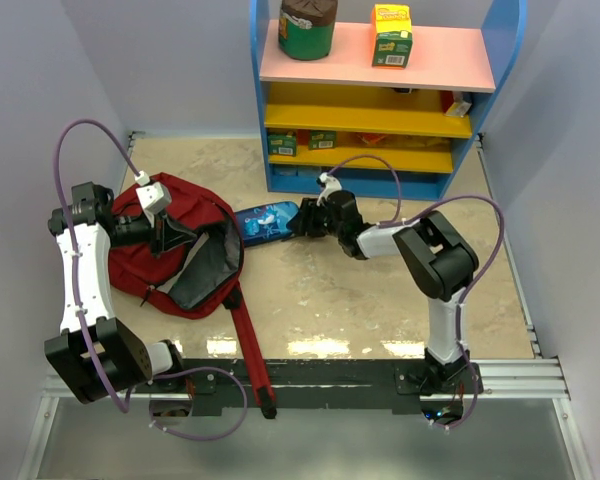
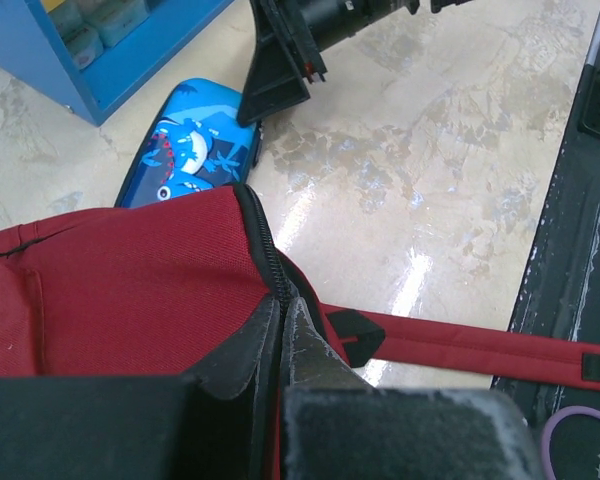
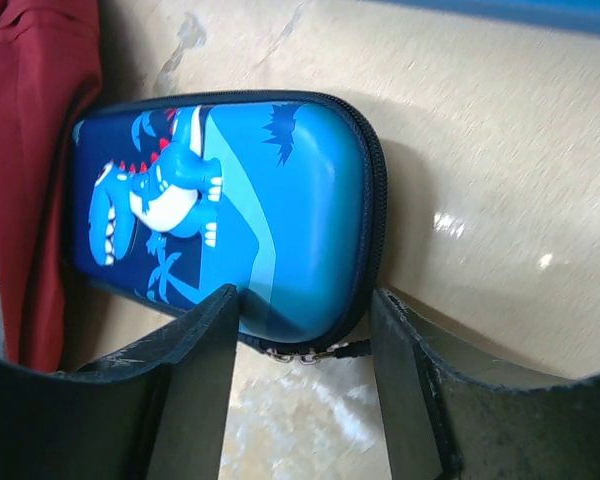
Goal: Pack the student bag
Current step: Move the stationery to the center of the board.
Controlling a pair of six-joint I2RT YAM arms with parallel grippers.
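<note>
The dark red student bag (image 1: 145, 270) lies at the left of the table with its mouth pulled up. My left gripper (image 1: 170, 238) is shut on the zipper edge of the bag (image 2: 110, 290), its fingertips (image 2: 298, 330) pinching the black zipper seam. A blue dinosaur pencil case (image 1: 265, 220) lies on the table right of the bag, touching it. My right gripper (image 1: 302, 220) stands open around the near end of the pencil case (image 3: 240, 190); one finger (image 3: 205, 350) touches its side and the other finger (image 3: 405, 360) stands just off the zipper rim.
A blue shelf unit (image 1: 380, 100) stands at the back, with a dark green tub (image 1: 307, 25) and a yellow-green box (image 1: 391, 35) on top. A long red strap (image 1: 252, 350) runs from the bag to the front rail (image 1: 320, 375).
</note>
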